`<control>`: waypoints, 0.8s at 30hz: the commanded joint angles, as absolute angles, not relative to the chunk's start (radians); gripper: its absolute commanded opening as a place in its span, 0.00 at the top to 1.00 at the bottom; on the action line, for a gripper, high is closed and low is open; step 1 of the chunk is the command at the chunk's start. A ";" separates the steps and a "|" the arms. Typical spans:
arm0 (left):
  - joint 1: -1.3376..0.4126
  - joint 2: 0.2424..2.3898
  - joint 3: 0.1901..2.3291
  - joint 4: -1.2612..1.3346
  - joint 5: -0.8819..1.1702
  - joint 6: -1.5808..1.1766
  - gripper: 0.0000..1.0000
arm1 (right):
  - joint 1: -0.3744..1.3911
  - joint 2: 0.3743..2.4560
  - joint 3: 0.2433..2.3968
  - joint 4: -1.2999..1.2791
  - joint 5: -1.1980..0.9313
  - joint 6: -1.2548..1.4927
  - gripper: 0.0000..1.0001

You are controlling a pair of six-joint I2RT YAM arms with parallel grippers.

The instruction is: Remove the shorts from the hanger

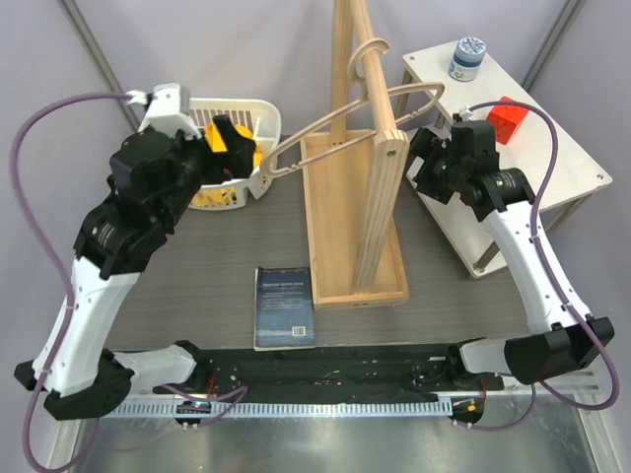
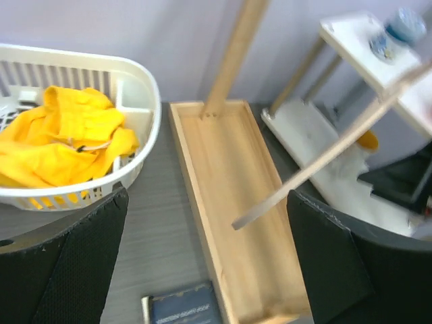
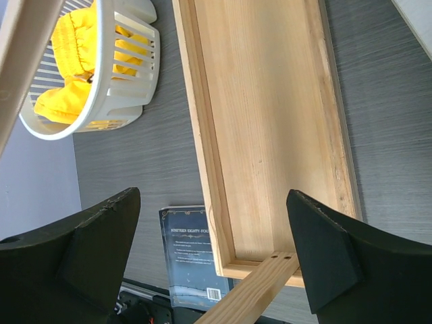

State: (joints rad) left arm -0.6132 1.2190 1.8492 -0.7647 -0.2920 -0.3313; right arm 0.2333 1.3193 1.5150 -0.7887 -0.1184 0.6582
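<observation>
Shorts [image 2: 67,135]: bright yellow soft fabric, crumpled in a wrinkled heap inside the white slatted basket [image 2: 152,94], off the hanger.

Hanger [image 1: 308,128]: thin light wood, a long rounded loop (curved hook on top). It is hooked over the upright wooden rack [image 1: 380,177] and tilted, left end lower.

soft matt cloth shorts [image 2: 67,142], smooth wood hanger [image 2: 317,158]
</observation>
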 commanded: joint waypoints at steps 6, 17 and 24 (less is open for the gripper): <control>-0.609 1.023 1.596 -0.747 -0.653 -0.797 0.00 | 0.230 1.350 1.525 -0.758 -0.172 0.681 0.05; -0.486 0.838 1.166 -0.681 -0.364 -1.161 0.00 | 0.230 1.284 1.355 -0.721 -0.238 0.670 0.04; -0.454 0.776 0.944 -0.540 -0.141 -1.242 0.00 | 0.232 1.143 1.143 -0.608 -0.301 0.681 0.00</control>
